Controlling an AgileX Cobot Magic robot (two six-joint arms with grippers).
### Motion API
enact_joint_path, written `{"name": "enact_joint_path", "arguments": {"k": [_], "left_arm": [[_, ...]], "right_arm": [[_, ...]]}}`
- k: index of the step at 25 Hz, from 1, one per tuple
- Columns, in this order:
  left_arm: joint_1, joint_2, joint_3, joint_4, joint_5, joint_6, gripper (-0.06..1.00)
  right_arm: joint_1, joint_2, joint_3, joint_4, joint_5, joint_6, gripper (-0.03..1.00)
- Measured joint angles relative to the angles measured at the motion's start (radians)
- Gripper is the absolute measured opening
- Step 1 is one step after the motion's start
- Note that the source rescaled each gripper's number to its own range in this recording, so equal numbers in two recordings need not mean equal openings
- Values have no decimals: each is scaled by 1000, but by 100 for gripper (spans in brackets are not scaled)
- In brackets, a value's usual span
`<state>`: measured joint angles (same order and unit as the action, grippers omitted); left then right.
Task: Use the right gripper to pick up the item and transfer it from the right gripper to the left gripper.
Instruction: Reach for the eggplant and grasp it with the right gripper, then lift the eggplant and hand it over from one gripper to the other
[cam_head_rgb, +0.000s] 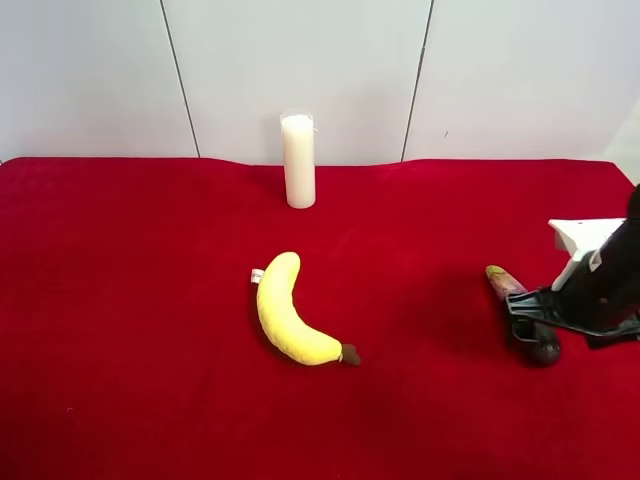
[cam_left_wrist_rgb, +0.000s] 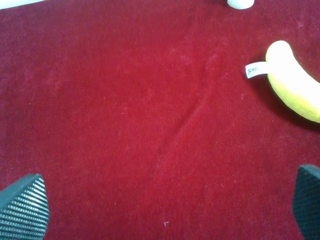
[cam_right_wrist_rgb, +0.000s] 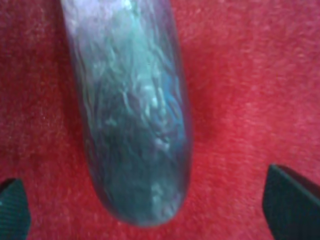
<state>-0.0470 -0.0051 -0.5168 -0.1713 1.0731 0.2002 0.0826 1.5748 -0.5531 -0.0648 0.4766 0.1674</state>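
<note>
I see my right gripper (cam_right_wrist_rgb: 152, 210) spread wide — the eggplant (cam_right_wrist_rgb: 132, 110) lies between its jaws. It touches neither.

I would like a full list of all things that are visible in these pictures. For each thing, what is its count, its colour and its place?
cloth: 1, red, spread under everything else
wall panels: several, pale grey-white, behind the cloth
candle: 1, white, standing upright at the cloth's far edge
plush banana: 1, yellow with a brown tip and a white tag, lying near the cloth's middle
toy eggplant: 1, dark purple-black with a yellow-green stem end, lying on the cloth at the exterior high view's right
right tool: 1, black, on an arm with a white bracket, jaws open on either side of the eggplant, apart from it
left tool: 1, black, jaws open above bare cloth, seen only in the left wrist view
</note>
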Motion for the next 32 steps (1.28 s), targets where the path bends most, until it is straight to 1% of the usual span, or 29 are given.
{"name": "enact_joint_path", "arguments": {"k": [6, 11, 13, 15, 18, 22, 24, 32], "left_arm": [[0, 0, 0, 0, 0, 0, 96], [0, 0, 0, 0, 0, 0, 96], [0, 0, 0, 0, 0, 0, 96], [0, 0, 0, 0, 0, 0, 96], [0, 0, 0, 0, 0, 0, 96], [0, 0, 0, 0, 0, 0, 96], [0, 0, 0, 0, 0, 0, 96], [0, 0, 0, 0, 0, 0, 96]], "right_arm": [[0, 85, -1, 13, -26, -2, 82], [0, 106, -1, 15, -40, -2, 81], [0, 106, -1, 15, -40, -2, 79], [0, 106, -1, 15, -40, -3, 70], [0, 106, -1, 15, -40, -3, 49], [0, 107, -1, 11, -41, -3, 19], [0, 109, -1, 8, -41, -4, 0], [0, 109, -1, 8, -39, -6, 0]]}}
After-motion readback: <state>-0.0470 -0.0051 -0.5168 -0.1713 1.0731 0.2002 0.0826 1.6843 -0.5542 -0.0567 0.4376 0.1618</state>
